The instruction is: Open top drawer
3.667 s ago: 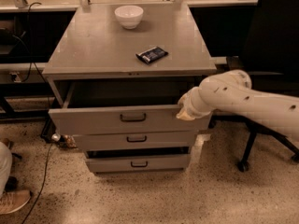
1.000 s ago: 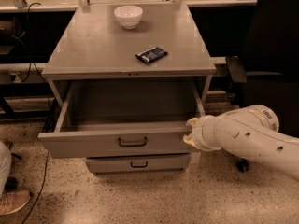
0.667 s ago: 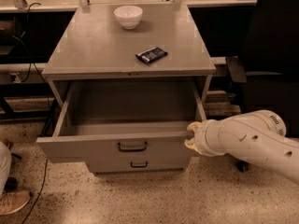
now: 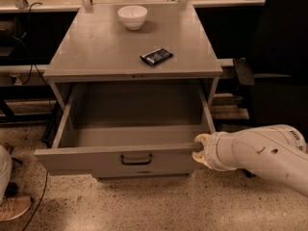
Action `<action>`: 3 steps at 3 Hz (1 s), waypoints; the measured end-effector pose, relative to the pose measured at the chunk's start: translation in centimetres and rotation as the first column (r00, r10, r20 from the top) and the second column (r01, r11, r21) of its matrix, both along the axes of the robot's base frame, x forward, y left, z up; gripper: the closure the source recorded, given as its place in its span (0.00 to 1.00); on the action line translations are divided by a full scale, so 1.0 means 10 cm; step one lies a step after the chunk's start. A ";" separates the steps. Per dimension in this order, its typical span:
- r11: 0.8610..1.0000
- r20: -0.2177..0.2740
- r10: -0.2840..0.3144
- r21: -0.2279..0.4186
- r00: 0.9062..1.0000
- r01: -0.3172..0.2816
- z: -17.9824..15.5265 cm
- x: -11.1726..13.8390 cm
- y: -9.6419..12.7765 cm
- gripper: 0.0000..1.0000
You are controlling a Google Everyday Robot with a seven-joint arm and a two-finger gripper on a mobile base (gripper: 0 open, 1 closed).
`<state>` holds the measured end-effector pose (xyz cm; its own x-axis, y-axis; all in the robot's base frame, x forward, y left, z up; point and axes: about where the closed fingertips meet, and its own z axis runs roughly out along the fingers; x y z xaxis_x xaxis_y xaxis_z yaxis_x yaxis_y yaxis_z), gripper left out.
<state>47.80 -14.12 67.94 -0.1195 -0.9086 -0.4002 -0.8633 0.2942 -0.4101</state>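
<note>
The top drawer (image 4: 96, 162) of the grey metal cabinet stands pulled far out toward the camera, its deep plain grey inside bare. Its dark loop handle (image 4: 136, 159) sits at the middle of the front panel. My gripper (image 4: 199, 150) is at the right end of the drawer's front panel, at its top edge, with the white arm reaching in from the lower right. The two lower drawers are hidden behind the pulled-out front.
A white bowl (image 4: 132, 17) and a small dark packet (image 4: 156, 57) lie on the cabinet top (image 4: 96, 47). A black office chair (image 4: 279, 71) stands at the right. A shoe (image 4: 12, 208) and cables show on the speckled floor at the left.
The top drawer has slid further out toward the camera, covering the lower drawers. My gripper has moved toward the camera with its front's right end.
</note>
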 end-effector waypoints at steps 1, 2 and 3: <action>1.000 0.000 0.000 0.000 1.000 0.000 0.00 0.00 0.00 1.00; 1.000 -0.012 0.010 0.023 1.000 -0.010 -0.01 -0.18 -0.06 0.96; 1.000 -0.012 0.010 0.023 1.000 -0.010 0.00 -0.18 -0.06 0.75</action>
